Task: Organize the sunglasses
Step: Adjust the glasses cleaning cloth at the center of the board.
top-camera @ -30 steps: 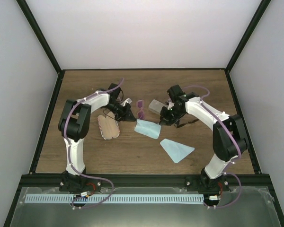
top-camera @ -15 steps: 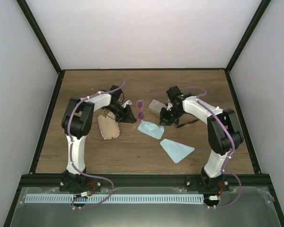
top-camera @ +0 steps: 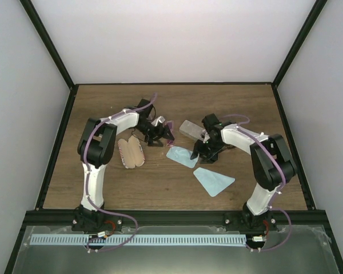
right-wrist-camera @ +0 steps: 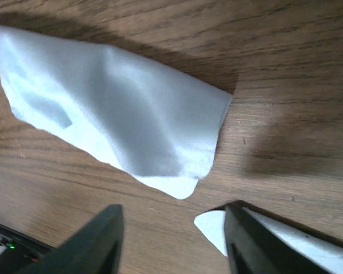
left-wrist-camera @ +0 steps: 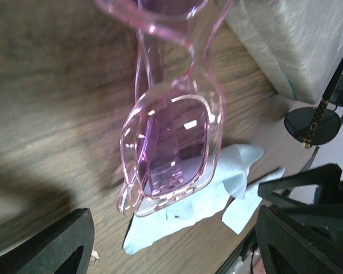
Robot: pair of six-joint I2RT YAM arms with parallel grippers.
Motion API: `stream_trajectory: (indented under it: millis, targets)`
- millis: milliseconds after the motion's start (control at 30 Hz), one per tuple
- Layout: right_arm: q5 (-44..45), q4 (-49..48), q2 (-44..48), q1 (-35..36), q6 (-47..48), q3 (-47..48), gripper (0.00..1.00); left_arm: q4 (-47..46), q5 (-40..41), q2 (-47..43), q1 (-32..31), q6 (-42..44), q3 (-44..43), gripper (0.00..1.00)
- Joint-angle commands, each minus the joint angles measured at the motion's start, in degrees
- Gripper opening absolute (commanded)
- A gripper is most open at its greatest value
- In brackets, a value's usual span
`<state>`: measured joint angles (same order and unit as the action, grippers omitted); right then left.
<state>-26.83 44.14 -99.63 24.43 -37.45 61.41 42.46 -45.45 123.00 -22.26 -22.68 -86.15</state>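
Both pincers were pressed together a second ago and now both are spread, so I read this as a release and re-aim, not a grasp. The left pincer [left-wrist-camera: 174, 234] is wide and empty. It has slid in toward the centre, up to the purple sunglasses [left-wrist-camera: 171, 145], which lie on the tabletop [top-camera: 246, 103] just ahead of its fingers. One lens overlaps the blue cloth [right-wrist-camera: 114, 120] in the wrist view, but I can't tell if they touch. The right pincer [right-wrist-camera: 172, 228] is partly spread with nothing in it. It has dropped away from the grey case [top-camera: 188, 128] to hover low over that cloth's edge, with the second cloth [top-camera: 214, 181] just beside one finger. The black wire pair [left-wrist-camera: 311, 123] sits near the grey case, not gripped. The striped case [top-camera: 131, 152] is beside the left arm. No glasses are put away yet; my guess is the purple pair gets picked next. Both arms reach forward with elbows out, forearms bent inward and wrists tipped down.
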Motion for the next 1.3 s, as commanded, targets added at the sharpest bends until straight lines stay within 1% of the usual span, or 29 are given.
stream_trajectory:
  millis: [0,67,133,200,233,367,400,433,533,567,633,700,733,833,1000,1267]
  targets:
    - [4.5,-0.2,6.8,0.6,-1.3,1.3,0.59,-1.9,3.2,-1.8,0.0,1.3,-2.6,0.79]
    - [8.2,2.4,9.2,0.6,-1.7,2.6,0.60,-3.6,5.9,-4.3,-0.1,2.1,-2.2,0.75]
    - [9.7,4.5,11.4,0.6,-1.4,2.4,0.60,-4.3,8.9,-5.8,-0.4,3.3,-2.1,0.65]
    - [10.2,5.9,13.2,1.2,-1.2,0.4,0.56,-4.6,9.8,-6.2,-0.5,3.6,-2.1,0.51]
    - [10.8,6.5,13.9,1.9,-1.2,-0.8,0.54,-4.6,9.7,-5.8,-0.6,3.5,-2.2,0.42]
    - [14.2,9.3,15.4,7.4,-2.5,-5.5,0.48,-4.4,9.1,-5.3,-0.6,2.9,-2.6,0.08]
    - [15.0,9.9,15.7,9.0,-3.5,-6.6,0.46,-4.4,9.2,-5.3,-0.6,2.9,-2.6,0.05]
    - [15.8,10.3,16.0,10.3,-5.0,-7.8,0.44,-4.4,9.2,-5.4,-0.6,2.8,-2.5,0.04]
    - [16.6,11.4,17.7,12.8,-9.1,-11.1,0.43,-4.4,9.1,-5.6,-0.7,2.6,-2.5,0.04]
    - [16.8,11.7,18.6,13.2,-10.5,-12.0,0.44,-4.5,9.3,-5.8,-0.7,2.6,-2.5,0.07]
    - [17.3,12.6,20.5,13.4,-12.5,-13.6,0.53,-4.6,9.7,-6.4,-0.6,2.5,-2.3,0.18]
    - [18.1,13.9,22.1,13.5,-13.6,-14.8,0.54,-4.8,9.7,-6.8,-0.7,2.5,-2.1,0.30]
    - [18.4,14.5,22.5,13.5,-13.8,-15.4,0.54,-4.9,9.4,-6.9,-0.7,2.5,-1.9,0.32]
    - [18.4,15.3,23.1,13.9,-14.2,-17.5,0.52,-5.2,9.2,-7.5,-0.7,2.3,-1.0,0.34]
    - [17.4,13.0,23.8,14.5,-15.2,-21.1,0.49,-5.7,8.9,-8.1,-1.0,2.0,-0.1,0.35]
    - [17.0,7.6,17.6,14.7,-14.4,-20.2,0.49,-5.9,8.1,-8.2,-1.7,1.5,1.1,0.36]
